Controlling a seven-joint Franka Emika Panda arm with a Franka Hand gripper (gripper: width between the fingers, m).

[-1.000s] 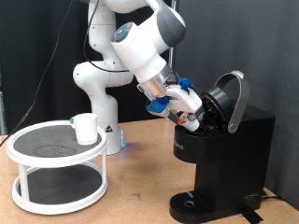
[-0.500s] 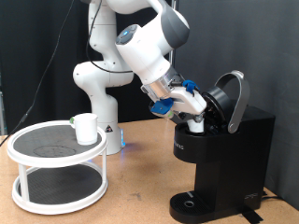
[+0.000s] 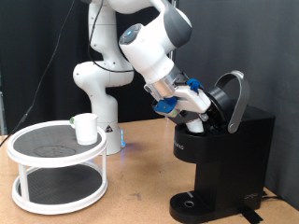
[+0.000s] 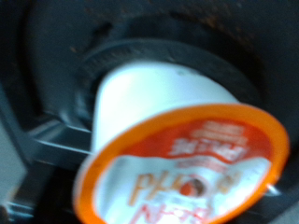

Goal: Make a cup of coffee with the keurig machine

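Note:
The black keurig machine [image 3: 229, 149] stands at the exterior view's right with its hinged lid [image 3: 232, 96] raised. My gripper [image 3: 197, 116] is at the open pod chamber under the lid. In the wrist view a small white pod with an orange foil top [image 4: 177, 140] fills the frame. It is tilted, with its base pointing into the round black pod holder [image 4: 140, 56], and the gripper is wide open. The fingers themselves are not clear in the wrist view. The white cup [image 3: 86, 128] stands on the top tier of a white round stand [image 3: 37, 154] at the exterior view's left.
The two-tier stand has black mesh shelves, and its lower tier holds nothing. The robot's white base [image 3: 98, 103] stands behind it, with a blue light low beside it. The machine's drip tray [image 3: 192, 203] carries nothing. A wooden table [image 3: 131, 191] lies between stand and machine.
The gripper has moved a little to the exterior view's right, closer to the open chamber. The cup and the machine have not moved.

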